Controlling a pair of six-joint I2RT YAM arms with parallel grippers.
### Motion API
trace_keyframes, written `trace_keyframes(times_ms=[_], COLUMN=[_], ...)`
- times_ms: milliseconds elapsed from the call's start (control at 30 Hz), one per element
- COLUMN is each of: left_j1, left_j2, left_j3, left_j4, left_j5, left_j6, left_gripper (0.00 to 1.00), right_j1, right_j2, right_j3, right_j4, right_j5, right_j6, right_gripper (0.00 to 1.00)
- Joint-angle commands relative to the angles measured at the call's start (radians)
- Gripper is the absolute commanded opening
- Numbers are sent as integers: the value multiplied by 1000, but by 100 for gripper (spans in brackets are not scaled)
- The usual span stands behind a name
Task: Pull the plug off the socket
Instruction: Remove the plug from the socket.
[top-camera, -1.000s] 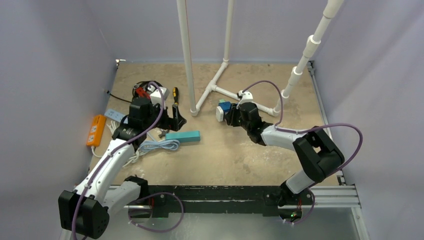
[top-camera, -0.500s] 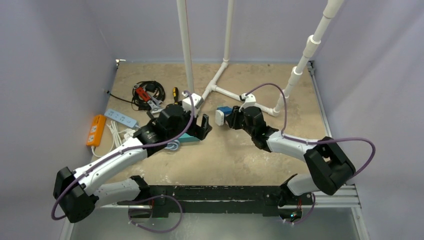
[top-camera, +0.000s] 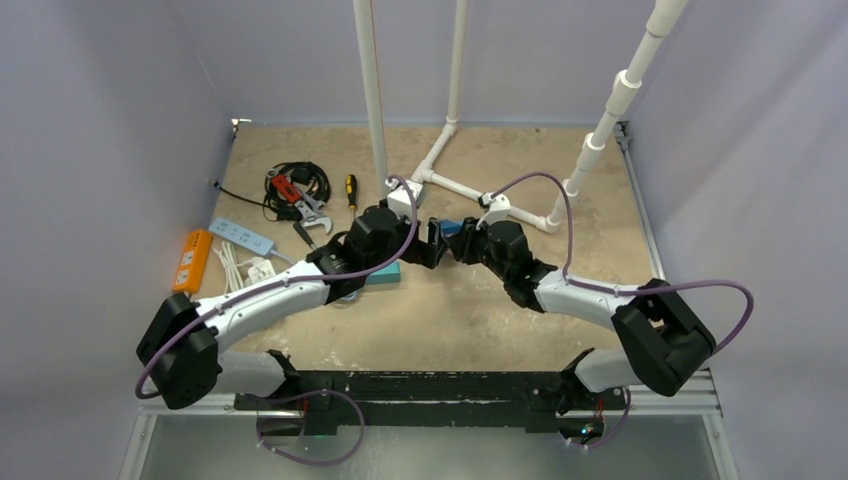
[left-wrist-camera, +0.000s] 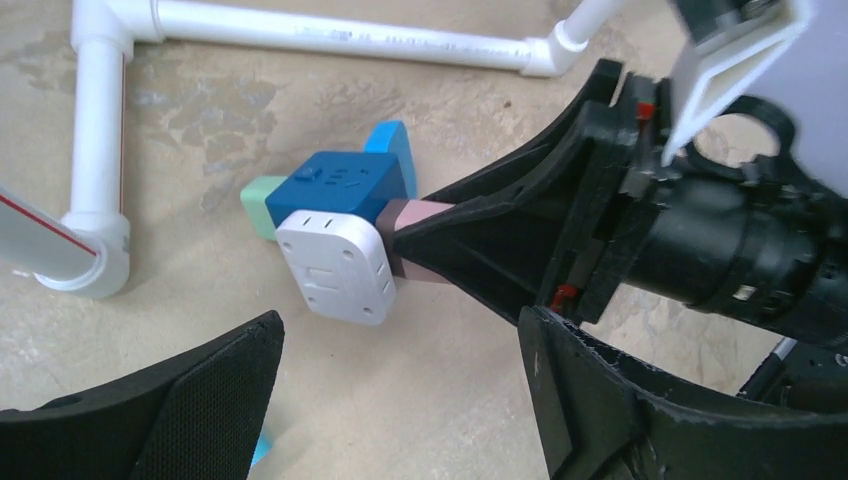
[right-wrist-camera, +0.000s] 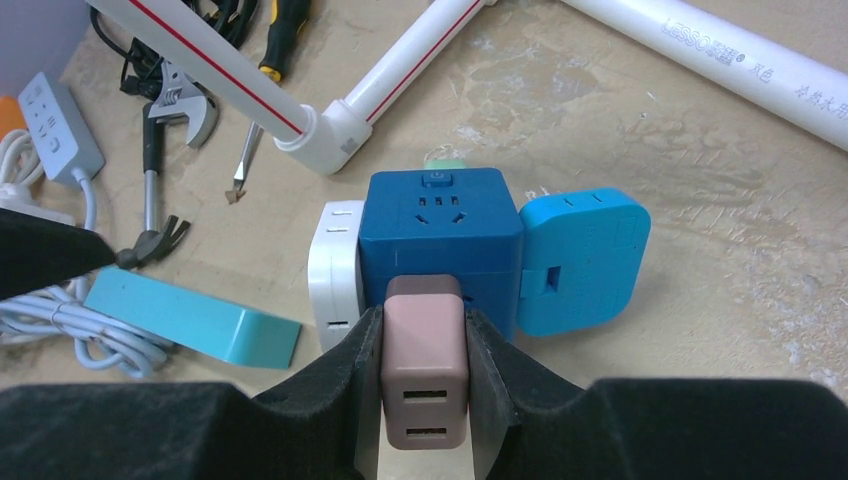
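Tan, stained tabletop (top-camera: 480, 310), lilac walls on three sides.

Top view: the left arm has swung in from the clutter on the left to the centre. The left gripper (top-camera: 432, 246) now sits just beside the blue cube socket (top-camera: 452, 228), facing the right gripper (top-camera: 464, 244), which has stayed roughly in place. White PVC frame (top-camera: 455, 185) stands close behind the cube. Orange power strip (top-camera: 190, 260), pale blue strip (top-camera: 240, 236), black cable coil (top-camera: 300, 180), wrench (top-camera: 312, 212) and screwdriver (top-camera: 351, 188) lie well apart at left. Teal box (top-camera: 385, 275) is partly hidden under the left arm.

Left wrist: own jaws stand wide apart with nothing between them. White plug (left-wrist-camera: 335, 265) on the cube's near face; green plug (left-wrist-camera: 260, 200) and light-blue plug (left-wrist-camera: 392, 142) on other faces. Pink plug (left-wrist-camera: 418, 214) is seated in the cube, pinched by the right arm's black fingers (left-wrist-camera: 480, 235).

Right wrist: jaws clamped on the pink plug, which is still in the socket. Two slots on the plug's rear face. Pipe lettering reads "LESSO". Hammer (right-wrist-camera: 150, 245) and white cord (right-wrist-camera: 50, 320) at left.
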Motion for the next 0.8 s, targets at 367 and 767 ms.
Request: trace_keyframes(times_ms=[367, 767], left_j1=[24, 37], left_j2=[181, 275], left_j3=[49, 73], left_j4=[-16, 12], left_j5=[-50, -63], left_j6=[-70, -59], left_gripper=[75, 70], right_j1=[26, 38], right_j2=[22, 46], right_j3=[35, 48], right_j4=[104, 102], right_j5=[9, -2], right_j6=[13, 12], right_gripper=[0, 0])
